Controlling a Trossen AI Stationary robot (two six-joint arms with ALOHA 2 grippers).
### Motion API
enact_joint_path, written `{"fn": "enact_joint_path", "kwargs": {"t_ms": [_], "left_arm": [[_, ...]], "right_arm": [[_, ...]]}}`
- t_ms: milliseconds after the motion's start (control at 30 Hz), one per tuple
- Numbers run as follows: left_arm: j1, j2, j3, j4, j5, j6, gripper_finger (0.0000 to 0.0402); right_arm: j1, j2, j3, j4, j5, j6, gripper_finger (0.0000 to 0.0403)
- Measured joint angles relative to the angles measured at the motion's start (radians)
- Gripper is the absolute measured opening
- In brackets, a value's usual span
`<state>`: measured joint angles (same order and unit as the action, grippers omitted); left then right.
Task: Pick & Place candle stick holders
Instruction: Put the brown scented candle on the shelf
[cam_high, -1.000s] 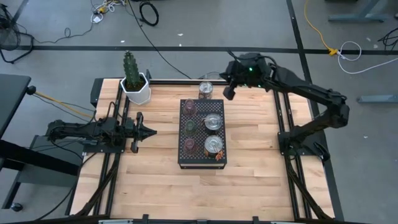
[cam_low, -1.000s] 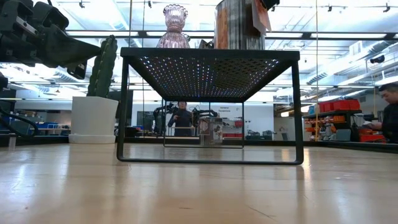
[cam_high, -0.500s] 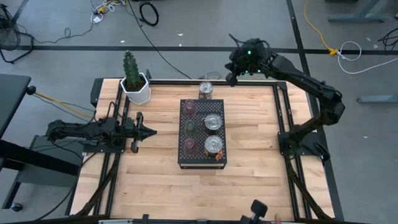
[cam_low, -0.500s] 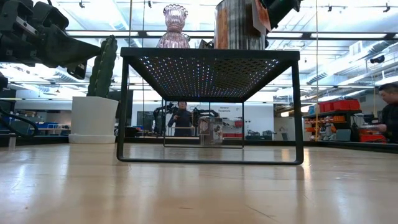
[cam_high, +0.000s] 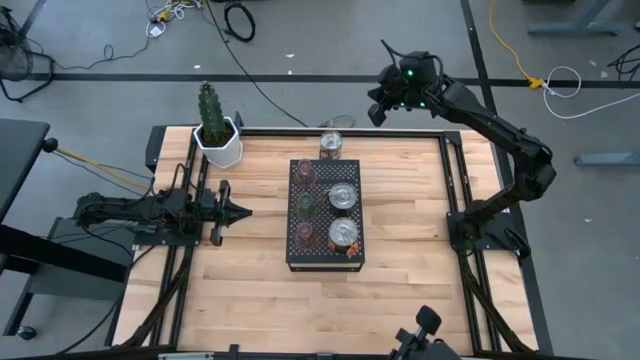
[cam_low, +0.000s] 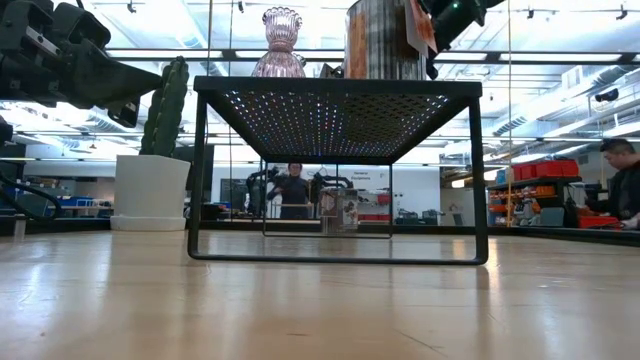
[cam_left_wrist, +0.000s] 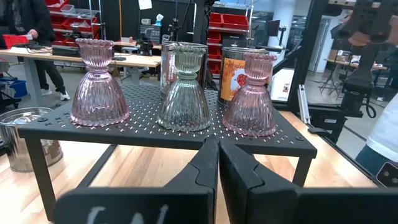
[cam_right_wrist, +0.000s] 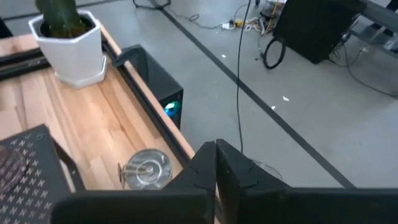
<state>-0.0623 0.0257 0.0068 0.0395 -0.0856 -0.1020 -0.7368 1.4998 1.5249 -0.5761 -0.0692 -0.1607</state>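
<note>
Candle stick holders, and most of them are up on the black perforated stand (cam_high: 326, 262) mid-table: a pink holder (cam_high: 306, 172), a green holder (cam_high: 305, 203) and another pink holder (cam_high: 306, 233) in one column, two silvery holders (cam_high: 343, 197) alongside them. One more silvery holder (cam_high: 331, 144) stands alone on the wooden table (cam_high: 400, 230), just off the stand's far end.

The right gripper (cam_high: 378, 108) hangs high beyond the table's far edge, fingers pressed together, nothing between them. That lone silvery holder sits below and inboard of it, near but well clear. The white pot with cactus (cam_high: 217, 140) is far off to its side.

The left gripper (cam_high: 244, 210) waits low at its own edge, pinched shut and empty, with the stand and its three ribbed glass pieces straight ahead of its tips.

By my read, five are placed, if the stand is the target. The stray one looks like what's left.
</note>
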Motion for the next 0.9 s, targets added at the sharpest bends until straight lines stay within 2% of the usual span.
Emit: {"fn": "enact_joint_path", "kwargs": {"t_ms": [267,367,500,900], "left_arm": [[0.0,0.0,0.0,0.0,0.0,0.0,0.0018],[0.0,0.0,0.0,0.0,0.0,0.0,0.0018],[0.0,0.0,0.0,0.0,0.0,0.0,0.0018],[0.0,0.0,0.0,0.0,0.0,0.0,0.0018]], "right_arm": [[0.0,0.0,0.0,0.09,0.008,0.006,0.0011],[0.0,0.0,0.0,0.121,0.008,0.059,0.0011],[0.001,-0.001,0.03,0.121,0.008,0.123,0.0011],[0.04,0.032,0.121,0.114,0.008,0.145,0.0011]]}}
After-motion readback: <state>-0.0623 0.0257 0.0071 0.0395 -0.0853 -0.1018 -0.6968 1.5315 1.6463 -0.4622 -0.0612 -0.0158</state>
